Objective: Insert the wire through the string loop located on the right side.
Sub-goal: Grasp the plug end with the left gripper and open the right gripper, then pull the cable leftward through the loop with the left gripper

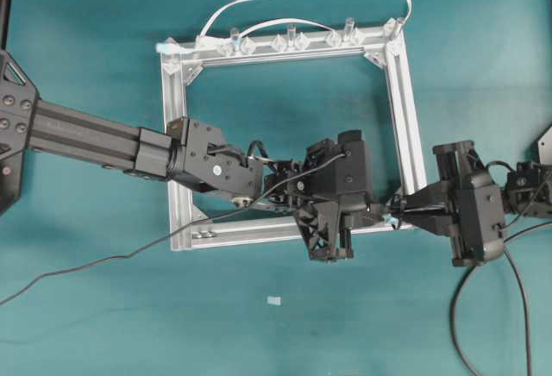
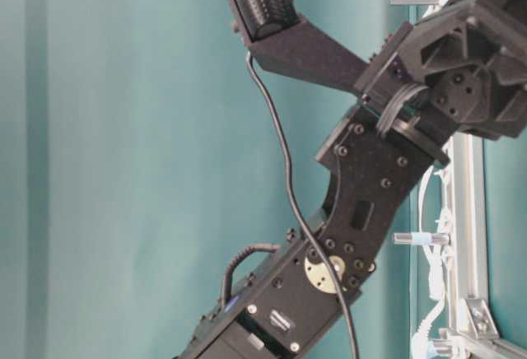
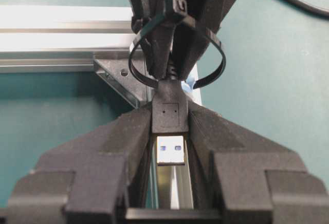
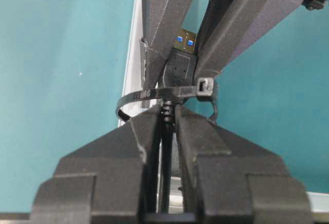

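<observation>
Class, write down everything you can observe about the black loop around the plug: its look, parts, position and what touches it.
The loop is a thin black plastic strap, like a cable tie, closed into a ring by a small square locking head. It hangs roughly upright at the corner of the silver frame, with a bit of light blue behind it. The plug of the wire has passed through it. The left gripper holds the plug on one side; the right gripper pinches the cable on the other.

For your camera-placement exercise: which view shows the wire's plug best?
The left wrist view: the plug fills the centre, metal tip facing the camera. The right wrist view shows it partly hidden; the overhead barely; the table-level view not at all.
</observation>
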Robot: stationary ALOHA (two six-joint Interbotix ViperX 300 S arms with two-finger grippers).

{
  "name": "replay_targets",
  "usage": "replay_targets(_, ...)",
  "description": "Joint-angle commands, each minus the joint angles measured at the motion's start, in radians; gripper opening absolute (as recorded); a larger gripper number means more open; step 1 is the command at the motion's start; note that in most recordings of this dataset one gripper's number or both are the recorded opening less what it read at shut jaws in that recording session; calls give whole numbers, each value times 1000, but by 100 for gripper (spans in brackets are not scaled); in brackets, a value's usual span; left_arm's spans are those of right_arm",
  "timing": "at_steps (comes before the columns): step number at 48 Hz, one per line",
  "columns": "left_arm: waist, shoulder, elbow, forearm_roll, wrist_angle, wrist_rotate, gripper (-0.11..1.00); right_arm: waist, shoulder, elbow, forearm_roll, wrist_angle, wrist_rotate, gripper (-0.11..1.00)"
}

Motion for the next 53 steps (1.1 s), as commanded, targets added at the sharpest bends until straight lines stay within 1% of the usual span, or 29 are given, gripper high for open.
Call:
replay_targets(1, 6, -32, -23, 2, -2, 0, 18, 5, -9, -11, -6, 14, 2, 12)
replay_targets(13, 5, -32, -23, 2, -2, -2, 18, 5, -9, -15, -6, 14, 6, 12)
replay_targets(22, 3, -38, -18, 2, 3, -2, 18, 5, -11, -14, -5, 9, 41, 12)
replay_targets(23, 3, -40, -15, 2, 3, -2, 18, 6, -11, -14, -5, 8, 46, 14)
replay_targets(25, 3, -46, -11, -2, 3, 0, 18, 5, -12, -14, -3, 8, 54, 22)
replay_targets(28, 3, -52, 0, 2, 8, 0, 18, 6, -15, -12, -5, 3, 63, 39)
replay_targets(29, 3, -55, 3, 2, 9, 0, 18, 6, -17, -12, -5, 3, 64, 47)
replay_targets(33, 3, -67, 15, 2, 17, 0, 18, 6, -31, -5, -5, 3, 64, 72)
replay_targets(35, 3, -74, 21, -2, 21, 0, 18, 6, -40, 3, -5, 3, 64, 83)
replay_targets(36, 3, -77, 25, 2, 21, 0, 18, 6, -44, 8, -5, 5, 66, 86)
replay_targets(53, 3, -140, 81, 2, 60, 0, 18, 5, -120, 63, -5, 17, 66, 86)
